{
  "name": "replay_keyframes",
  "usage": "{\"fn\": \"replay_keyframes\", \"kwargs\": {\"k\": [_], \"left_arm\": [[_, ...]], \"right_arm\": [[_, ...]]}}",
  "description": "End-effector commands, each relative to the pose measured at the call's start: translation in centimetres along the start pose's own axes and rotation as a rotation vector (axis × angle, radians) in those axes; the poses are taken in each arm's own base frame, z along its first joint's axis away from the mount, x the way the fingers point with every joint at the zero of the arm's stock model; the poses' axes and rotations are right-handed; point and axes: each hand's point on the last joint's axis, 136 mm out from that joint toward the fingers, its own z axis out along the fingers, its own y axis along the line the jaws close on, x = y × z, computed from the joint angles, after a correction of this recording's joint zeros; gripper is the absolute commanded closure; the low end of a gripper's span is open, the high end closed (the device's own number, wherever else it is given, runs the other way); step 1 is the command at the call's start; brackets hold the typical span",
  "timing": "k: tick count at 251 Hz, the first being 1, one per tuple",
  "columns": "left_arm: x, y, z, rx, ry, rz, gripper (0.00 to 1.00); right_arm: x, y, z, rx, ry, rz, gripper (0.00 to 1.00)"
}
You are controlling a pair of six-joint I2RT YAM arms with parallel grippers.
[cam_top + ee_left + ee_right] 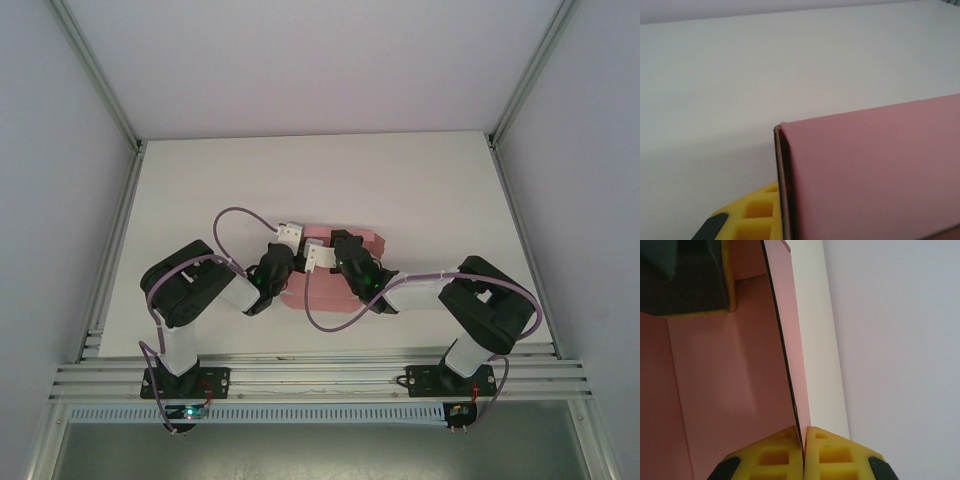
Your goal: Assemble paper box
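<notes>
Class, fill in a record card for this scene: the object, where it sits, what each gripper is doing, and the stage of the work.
object: paper box, plain pink card, partly folded
location: middle of the white table, between the two arms
right gripper: shut, pinching the thin edge of a card panel
left gripper: at the box; one yellow finger lies beside a folded edge, grip unclear
stage: assembly under way; box interior open in the right wrist view

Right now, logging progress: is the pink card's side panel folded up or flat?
Folded up: the right gripper pinches a paper box panel standing edge-on.
</notes>
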Motion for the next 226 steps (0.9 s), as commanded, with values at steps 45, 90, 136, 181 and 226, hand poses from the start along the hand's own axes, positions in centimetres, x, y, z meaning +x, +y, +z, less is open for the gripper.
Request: {"fn": "replay_keyframes", "kwargs": {"k": [45, 90, 136, 181, 226], "left_arm": [[4.4, 2.5, -1.0, -0.058, 0.137, 0.043, 0.77], [5.9, 3.1, -1.9, -0.073, 0.189, 0.039, 0.71], [6.1, 4.1, -2.0, -0.130, 0.190, 0.017, 0.75], [3.4, 3.6, -1.3, -0.161, 0.117, -0.006, 0.94], [2.4, 5.7, -1.6, -0.384, 0.086, -0.043, 1.00]], "right_arm": [[0.8, 2.9, -0.6, -0.113, 0.026, -0.018, 1.00], [1.0, 2.8, -0.6, -0.111, 0.030, -0.016, 1.00], [0.9, 2.9, -0.6, -0.122, 0.023, -0.012, 1.00], [1.3, 3.3, -0.4, -0.133, 0.043, -0.020, 1.00], [1.6, 3.5, -0.5, -0.138, 0.055, -0.017, 1.00]]}}
